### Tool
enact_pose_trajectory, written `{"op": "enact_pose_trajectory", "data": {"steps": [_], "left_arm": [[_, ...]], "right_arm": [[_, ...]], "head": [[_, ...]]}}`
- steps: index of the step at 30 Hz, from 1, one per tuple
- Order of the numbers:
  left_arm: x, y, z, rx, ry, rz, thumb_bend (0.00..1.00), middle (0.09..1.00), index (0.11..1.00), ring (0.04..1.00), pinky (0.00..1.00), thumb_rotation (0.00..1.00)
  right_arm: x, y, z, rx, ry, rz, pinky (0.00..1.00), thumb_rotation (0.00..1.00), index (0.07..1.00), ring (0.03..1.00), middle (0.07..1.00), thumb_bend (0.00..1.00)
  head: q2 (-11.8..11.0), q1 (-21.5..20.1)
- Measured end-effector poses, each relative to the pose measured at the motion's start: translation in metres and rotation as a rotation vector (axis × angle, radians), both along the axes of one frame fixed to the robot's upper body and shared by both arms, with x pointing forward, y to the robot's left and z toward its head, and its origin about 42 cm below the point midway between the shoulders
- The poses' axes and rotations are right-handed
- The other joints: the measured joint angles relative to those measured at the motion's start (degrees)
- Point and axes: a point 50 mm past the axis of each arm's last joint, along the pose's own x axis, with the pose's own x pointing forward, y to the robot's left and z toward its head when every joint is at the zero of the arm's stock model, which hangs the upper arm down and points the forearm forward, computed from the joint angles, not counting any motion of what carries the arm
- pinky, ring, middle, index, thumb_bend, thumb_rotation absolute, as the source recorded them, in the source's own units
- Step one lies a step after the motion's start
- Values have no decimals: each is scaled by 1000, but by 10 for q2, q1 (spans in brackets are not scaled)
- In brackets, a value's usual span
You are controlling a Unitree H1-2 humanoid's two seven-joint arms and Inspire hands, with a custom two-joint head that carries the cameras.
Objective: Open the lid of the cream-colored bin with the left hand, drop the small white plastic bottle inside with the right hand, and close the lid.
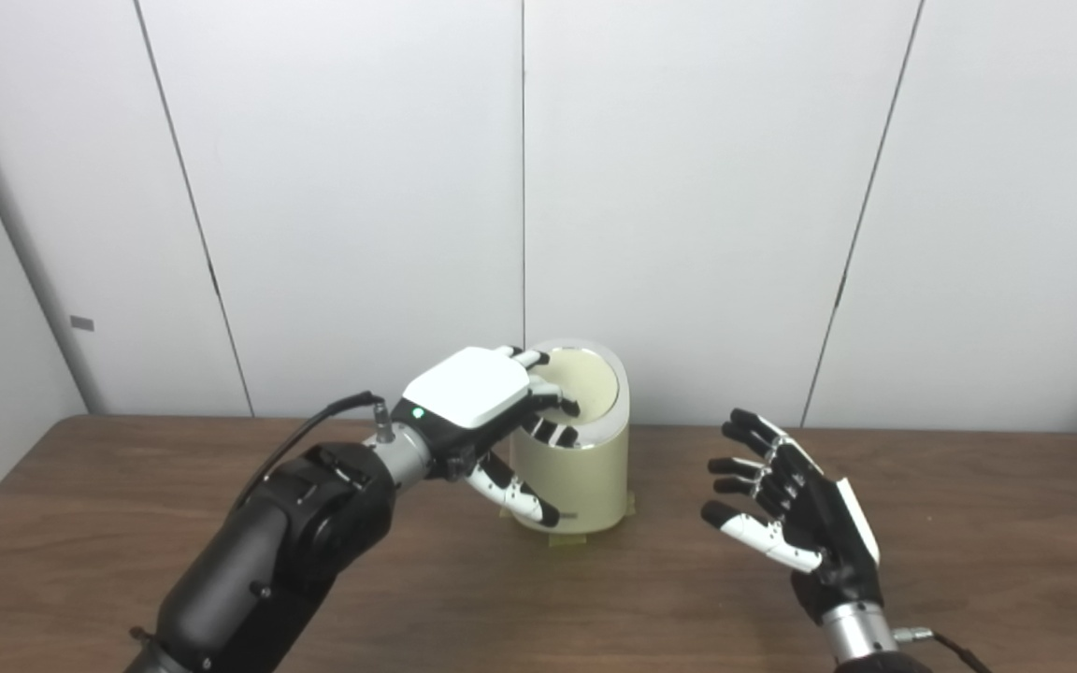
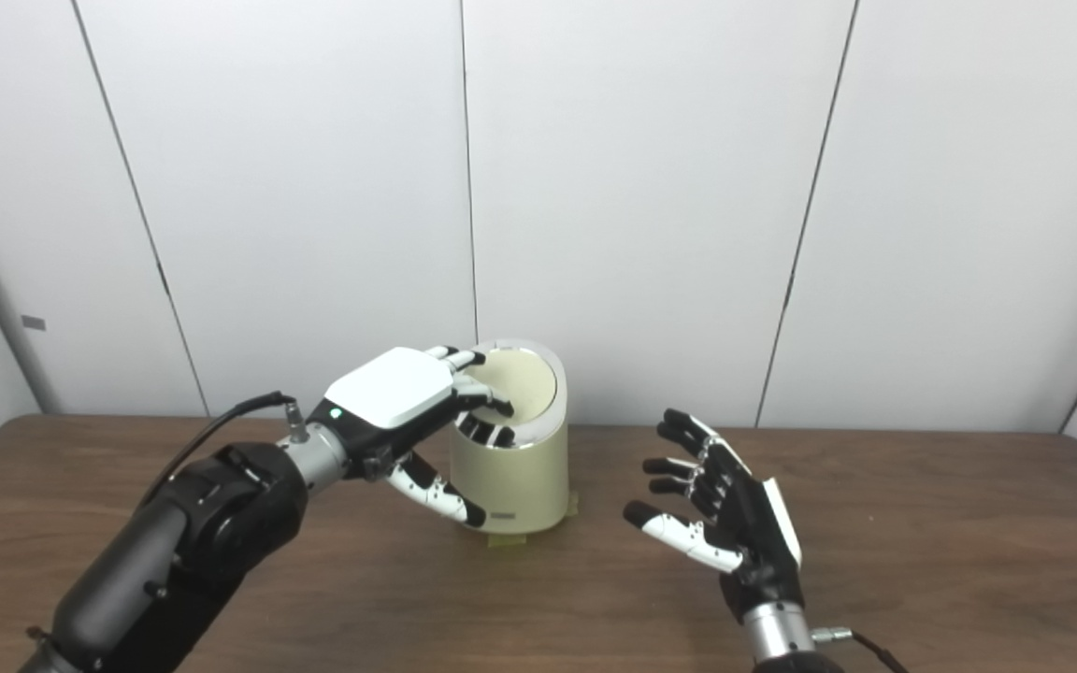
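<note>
The cream-colored bin (image 1: 585,477) stands at the back middle of the table. Its round lid (image 1: 585,381) sits in the bin's top, with its cream face turned toward me inside a shiny rim. My left hand (image 1: 492,402) is at the bin's top left; its fingers (image 1: 552,402) curl over the lid's near edge and its thumb lies against the bin's front wall. To the right of the bin, my right hand (image 2: 721,509) hovers open and empty, palm facing the bin. No small white bottle shows in either view.
The brown wooden table (image 1: 969,523) runs wide to both sides of the bin. White wall panels (image 1: 688,187) stand close behind the bin. A black cable (image 1: 314,425) loops off my left wrist.
</note>
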Motion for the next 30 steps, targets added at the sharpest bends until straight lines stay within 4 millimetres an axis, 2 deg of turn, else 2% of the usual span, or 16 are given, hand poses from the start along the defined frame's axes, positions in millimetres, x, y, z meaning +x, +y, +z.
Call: {"op": "enact_pose_trajectory", "data": {"steps": [3,5,6,9,11,13,16,18,19,25,30], "left_arm": [[-3,15,0,-151,-72,49,729,874,890,966,959,380],[-5,27,2,-272,-111,88,709,878,879,917,798,334],[-6,32,3,-345,-126,107,699,878,875,902,772,330],[-12,42,-1,-576,-125,146,698,884,863,879,769,348],[-19,44,-14,-727,-66,163,713,870,854,882,772,306],[-28,46,-36,-896,32,199,710,843,857,849,738,286],[-46,53,-71,-1088,172,271,720,802,850,775,668,330],[-57,59,-90,-1168,234,315,713,781,845,732,596,335],[-61,63,-96,-1206,258,327,690,763,833,715,576,289],[-74,73,-112,-1407,333,315,660,726,791,672,544,158],[-81,69,-128,-1420,392,315,665,728,773,686,566,159]], "right_arm": [[0,-1,-3,2,11,-3,621,294,804,667,819,877],[1,0,-4,3,15,-1,626,293,806,671,820,873],[1,0,-4,3,15,-1,619,294,807,670,819,871],[1,-1,-4,2,15,-3,605,294,806,669,818,875],[1,-1,-5,1,16,-3,602,286,806,667,818,869],[1,-2,-5,2,16,-3,599,276,803,666,818,866],[1,-3,-5,1,17,-5,601,273,800,669,818,875],[1,-4,-5,2,16,-6,598,275,800,668,817,881],[1,-4,-5,2,17,-7,592,277,800,669,817,886],[1,-4,-5,2,13,-6,595,289,792,669,817,898],[-1,-5,-6,0,6,-14,609,292,790,663,805,897]], "head": [[1,0],[0,1],[1,1],[1,2],[0,3],[0,3],[-1,4],[-1,3],[-1,3],[-1,1],[-1,-4]]}}
